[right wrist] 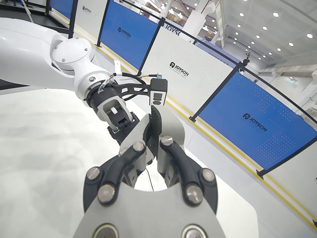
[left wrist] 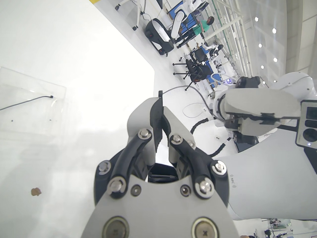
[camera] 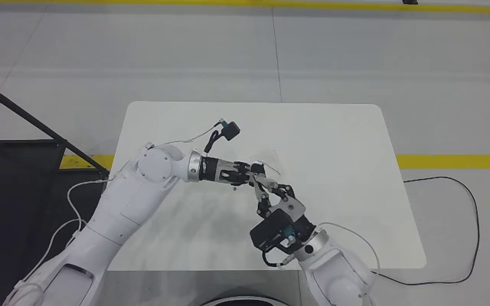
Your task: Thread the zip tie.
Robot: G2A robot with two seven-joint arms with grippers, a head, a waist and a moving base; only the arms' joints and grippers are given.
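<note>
My two grippers meet above the middle of the white table (camera: 337, 153). The left gripper (camera: 246, 174) (left wrist: 161, 110) is shut, and a short black end of the zip tie (left wrist: 160, 93) sticks out past its fingertips. The right gripper (camera: 264, 186) (right wrist: 154, 117) is shut too, tip to tip with the left one. A thin black strand of the zip tie (right wrist: 150, 178) runs down behind its fingers. The left gripper (right wrist: 121, 122) sits close behind the right one's fingertips in the right wrist view. How the tie runs between the two grips is hidden.
A clear plastic bag (left wrist: 32, 105) lies flat on the table beside the grippers with another black zip tie (left wrist: 29, 101) in it. A small brown crumb (left wrist: 36, 191) lies nearby. Bare table stretches to the right and far edges.
</note>
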